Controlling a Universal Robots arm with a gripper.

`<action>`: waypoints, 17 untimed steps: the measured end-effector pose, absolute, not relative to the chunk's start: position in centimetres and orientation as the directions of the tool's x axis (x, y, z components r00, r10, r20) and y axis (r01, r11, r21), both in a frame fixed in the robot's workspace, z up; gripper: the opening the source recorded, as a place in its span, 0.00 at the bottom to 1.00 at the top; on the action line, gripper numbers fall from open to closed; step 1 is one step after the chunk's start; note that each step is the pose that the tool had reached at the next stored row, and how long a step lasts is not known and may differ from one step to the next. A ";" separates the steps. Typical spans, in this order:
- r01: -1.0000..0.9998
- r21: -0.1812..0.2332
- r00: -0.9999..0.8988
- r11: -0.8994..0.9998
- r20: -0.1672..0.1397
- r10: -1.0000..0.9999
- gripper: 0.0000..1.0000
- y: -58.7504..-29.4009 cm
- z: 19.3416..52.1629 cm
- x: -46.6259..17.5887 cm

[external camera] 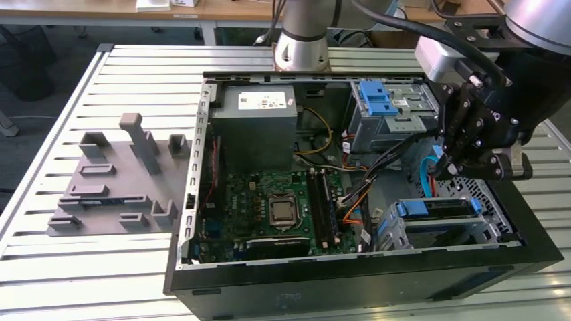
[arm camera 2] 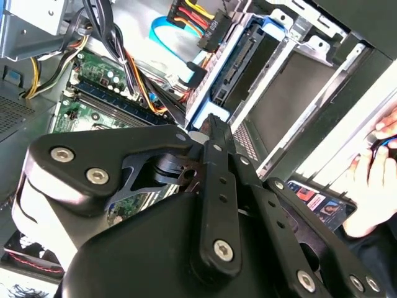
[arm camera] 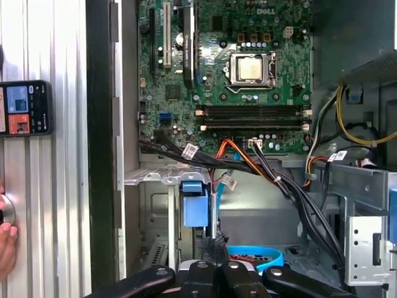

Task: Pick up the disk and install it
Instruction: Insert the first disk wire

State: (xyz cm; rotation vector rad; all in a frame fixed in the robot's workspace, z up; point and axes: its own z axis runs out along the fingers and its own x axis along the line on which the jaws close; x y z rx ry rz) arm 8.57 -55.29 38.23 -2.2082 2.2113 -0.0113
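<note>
The disk [external camera: 434, 208], nearly black between blue rails, lies in the drive cage [external camera: 486, 231] at the case's front corner, on the exterior view's right. In the first wrist view its blue rail end [arm camera: 194, 208] sticks out of the cage. In the second wrist view the disk [arm camera 2: 245, 59] is a dark slab edged in blue. My gripper [external camera: 448, 172] hangs just above and behind the cage, over blue and orange cables. Its black fingers [arm camera 2: 211, 127] are pressed together, shut, with nothing between them. In the first wrist view the gripper [arm camera: 214, 243] is close beside the rail end.
The open computer case [external camera: 192, 200] holds the motherboard [external camera: 277, 207], a grey power supply [external camera: 259, 120] and an upper cage with a blue latch [external camera: 379, 97]. A grey fixture [external camera: 116, 180] lies on the slatted table. A person's hand [arm camera 2: 375, 180] and a phone [arm camera: 25, 108] are beside the case.
</note>
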 end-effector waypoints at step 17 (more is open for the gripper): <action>-0.997 -0.016 0.079 -0.079 -0.005 -0.997 0.11 -53.9 38.0 10.6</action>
